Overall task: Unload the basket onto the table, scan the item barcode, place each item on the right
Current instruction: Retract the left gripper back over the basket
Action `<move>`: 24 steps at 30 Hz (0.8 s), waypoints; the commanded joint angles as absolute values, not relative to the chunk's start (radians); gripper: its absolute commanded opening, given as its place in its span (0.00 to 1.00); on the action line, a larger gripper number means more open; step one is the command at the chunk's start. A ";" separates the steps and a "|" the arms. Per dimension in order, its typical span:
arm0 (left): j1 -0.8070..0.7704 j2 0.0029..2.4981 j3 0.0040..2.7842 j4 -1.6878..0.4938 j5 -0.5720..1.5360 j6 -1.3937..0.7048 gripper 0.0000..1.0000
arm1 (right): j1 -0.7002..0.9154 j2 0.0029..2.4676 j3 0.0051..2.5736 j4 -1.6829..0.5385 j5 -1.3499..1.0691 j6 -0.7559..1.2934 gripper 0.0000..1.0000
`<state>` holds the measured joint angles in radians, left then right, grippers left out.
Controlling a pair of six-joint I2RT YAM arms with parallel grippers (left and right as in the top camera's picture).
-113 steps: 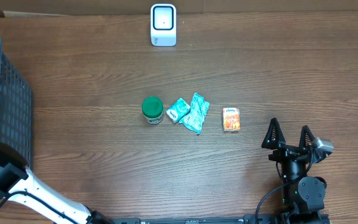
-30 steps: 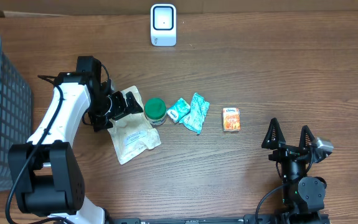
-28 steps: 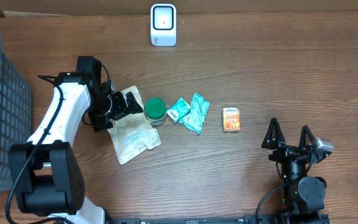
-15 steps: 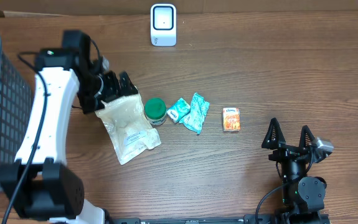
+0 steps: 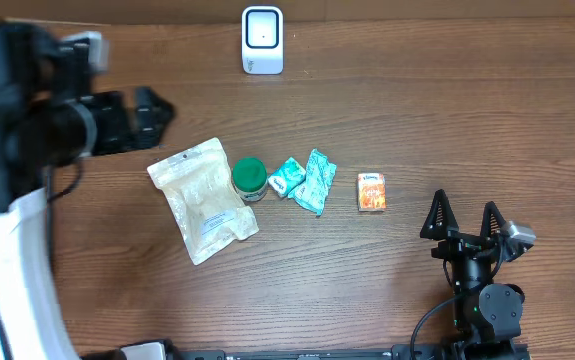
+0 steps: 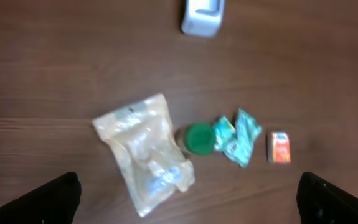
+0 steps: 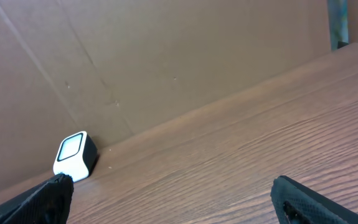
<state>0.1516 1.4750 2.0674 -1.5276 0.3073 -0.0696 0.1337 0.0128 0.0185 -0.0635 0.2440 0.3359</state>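
From overhead, the clear plastic pouch with a white label point(image 5: 202, 200) lies flat on the brown wooden table point(image 5: 417, 110). Its long axis runs on a slant, from the far left corner toward the near right one. Its right edge touches the green-lidded jar point(image 5: 246, 175). Beyond that, in a row, come the crumpled teal wrappers point(image 5: 305, 180) and the small orange box point(image 5: 371, 191).

The left gripper point(image 5: 137, 118) hangs high and blurred, just left of and beyond the pouch, with its jaws spread wide and nothing between them. The right gripper point(image 5: 464, 208) is parked near the table's front right, equally wide and empty, well apart from the row. The left arm is plainly the nearer one. The white box-shaped scanner point(image 5: 262, 40) stands at the far edge, beyond the jar.

The left wrist view looks down at a slant. The two dark fingertips point(image 6: 60, 193) show only in the bottom corners. The pouch point(image 6: 144, 152) lies between them and a little ahead, with the jar point(image 6: 198, 138) beside it and the scanner point(image 6: 203, 14) at the top. To pick up the pouch, this gripper would likely drop almost straight down and close across the narrow width.

The right wrist view shows only the scanner point(image 7: 74, 154) against a brown cardboard wall point(image 7: 166, 62), bare wood, and empty fingers point(image 7: 303, 202). No item is in sight.
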 commanded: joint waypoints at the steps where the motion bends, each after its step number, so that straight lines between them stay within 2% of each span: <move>1: 0.285 1.458 2.091 -1.532 0.279 0.010 1.00 | 0.141 0.004 0.008 -0.058 0.258 0.328 1.00; 6: 0.508 1.467 2.090 -1.549 0.210 -0.090 0.99 | 0.141 0.004 0.008 -0.058 0.258 0.328 1.00; 10: 0.606 1.485 2.090 -1.571 0.210 -0.140 0.99 | 0.141 0.004 0.008 -0.058 0.258 0.328 1.00; 24: 0.615 1.511 2.090 -1.574 0.202 -0.138 1.00 | 0.141 0.004 0.008 -0.058 0.258 0.328 1.00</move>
